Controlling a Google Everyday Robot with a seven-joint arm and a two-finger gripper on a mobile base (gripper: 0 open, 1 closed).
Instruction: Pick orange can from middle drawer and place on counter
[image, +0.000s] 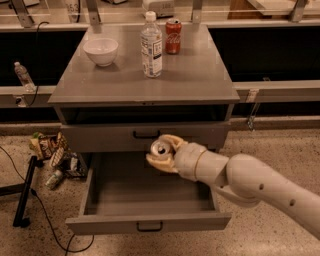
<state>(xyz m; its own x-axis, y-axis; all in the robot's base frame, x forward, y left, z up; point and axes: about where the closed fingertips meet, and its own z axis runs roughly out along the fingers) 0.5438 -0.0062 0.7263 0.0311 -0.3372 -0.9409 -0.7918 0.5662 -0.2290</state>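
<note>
My gripper (161, 151) is shut on the orange can (160, 148), whose silver pull-tab top faces the camera. It holds the can above the open middle drawer (150, 220), level with the front of the shut drawer above. The drawer is pulled out and its grey floor shows nothing else inside. The counter (200, 75) is the flat grey top of the cabinet, above and behind the can. My arm reaches in from the lower right.
On the counter stand a white bowl (101, 51), a clear bottle (151, 46) and a red cola can (173, 36). Snack bags and litter (52, 155) lie on the floor left of the cabinet, with a black stand leg (24, 192).
</note>
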